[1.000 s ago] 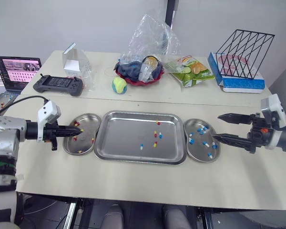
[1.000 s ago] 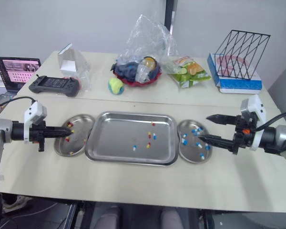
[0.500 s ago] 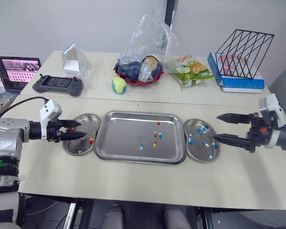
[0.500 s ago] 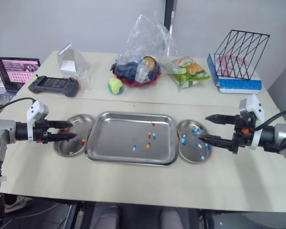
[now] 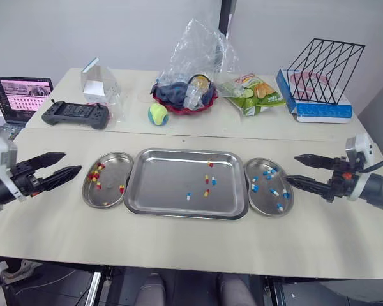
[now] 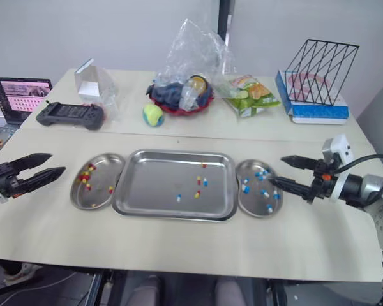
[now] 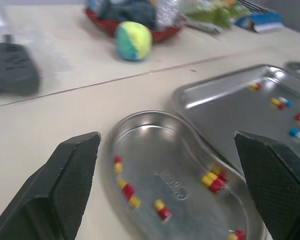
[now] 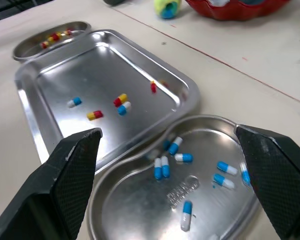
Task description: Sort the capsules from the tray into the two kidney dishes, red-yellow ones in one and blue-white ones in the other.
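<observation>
- Capsules [image 5: 207,180] to sort: five or so loose in the tray [image 5: 159,178], all in its R half, approx 3 o'clock of its centre. Mix of red-yellow & blue-white; long axes vary, too small to call each.
- R gripper [image 5: 291,168] looks nearer: capsules lie at its 9 o'clock, past the blue-white kidney dish [image 5: 263,199]. It's wide open, holding nothing, tips over that dish's 3 o'clock rim.
- L gripper [image 5: 71,162] also spread open & empty, at 9 o'clock of the red-yellow kidney dish [image 5: 108,191], just off its rim. To reach the capsules it must cross the whole dish plus the tray's bare L half.
- Edges: raised tray wall & both dish rims, so prob come in from above.
- Room: open bench at 6 o'clock; tennis ball [image 5: 157,114] & game controller [image 5: 76,113] well apart at 12.
</observation>
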Controlling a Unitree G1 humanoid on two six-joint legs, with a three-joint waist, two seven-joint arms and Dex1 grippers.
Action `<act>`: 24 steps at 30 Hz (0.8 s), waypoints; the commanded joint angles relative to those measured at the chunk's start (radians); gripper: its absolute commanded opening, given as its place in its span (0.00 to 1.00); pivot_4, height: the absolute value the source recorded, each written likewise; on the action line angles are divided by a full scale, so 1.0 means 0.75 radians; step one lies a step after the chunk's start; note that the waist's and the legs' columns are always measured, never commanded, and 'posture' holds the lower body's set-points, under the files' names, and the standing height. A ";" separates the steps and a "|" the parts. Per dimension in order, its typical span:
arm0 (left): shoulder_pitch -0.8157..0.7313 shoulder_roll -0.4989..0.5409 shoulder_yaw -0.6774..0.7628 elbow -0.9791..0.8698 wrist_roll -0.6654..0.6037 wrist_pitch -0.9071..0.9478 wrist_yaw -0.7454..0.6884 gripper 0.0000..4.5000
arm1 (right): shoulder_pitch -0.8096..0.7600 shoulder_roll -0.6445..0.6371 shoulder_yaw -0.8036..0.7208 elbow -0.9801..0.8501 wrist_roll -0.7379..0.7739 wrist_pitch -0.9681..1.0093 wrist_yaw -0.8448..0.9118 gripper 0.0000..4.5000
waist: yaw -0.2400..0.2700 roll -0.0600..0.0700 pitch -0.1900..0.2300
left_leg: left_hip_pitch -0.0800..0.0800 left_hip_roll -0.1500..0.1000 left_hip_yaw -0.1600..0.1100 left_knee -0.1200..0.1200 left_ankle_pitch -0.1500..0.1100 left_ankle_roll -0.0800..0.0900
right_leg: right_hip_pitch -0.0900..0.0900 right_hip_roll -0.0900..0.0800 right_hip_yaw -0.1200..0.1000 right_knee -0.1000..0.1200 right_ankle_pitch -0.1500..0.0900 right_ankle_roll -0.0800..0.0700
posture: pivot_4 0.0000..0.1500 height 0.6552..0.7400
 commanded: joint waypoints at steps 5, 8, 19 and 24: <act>0.127 -0.060 0.159 0.050 -0.032 -0.177 0.140 1.00 | -0.040 0.014 -0.075 0.071 -0.043 -0.128 -0.036 1.00 | 0.003 0.000 0.000 | 0.000 0.000 0.000 0.000 0.000 0.000 | 0.000 0.000 0.000 0.000 0.000 0.000 | 1.00 0.98; 0.155 -0.069 0.160 0.032 -0.041 -0.193 0.148 1.00 | -0.086 0.042 -0.094 0.187 -0.080 -0.222 -0.063 1.00 | 0.001 0.000 0.000 | 0.001 0.000 0.000 0.000 0.000 0.000 | 0.001 0.000 0.000 0.000 0.000 0.000 | 1.00 0.98; 0.141 -0.044 0.136 0.010 -0.072 -0.177 0.169 1.00 | -0.124 0.066 -0.076 0.301 -0.111 -0.310 -0.062 1.00 | -0.002 0.000 0.000 | 0.001 0.000 0.001 0.000 0.000 0.000 | 0.001 0.000 0.000 0.000 0.000 0.000 | 1.00 0.98; 0.128 -0.030 0.124 0.014 -0.073 -0.177 0.165 1.00 | -0.124 0.070 -0.075 0.295 -0.109 -0.308 -0.070 1.00 | -0.002 0.000 0.000 | 0.001 0.000 0.001 -0.001 0.000 0.000 | 0.001 0.000 0.000 0.000 0.000 0.000 | 1.00 0.98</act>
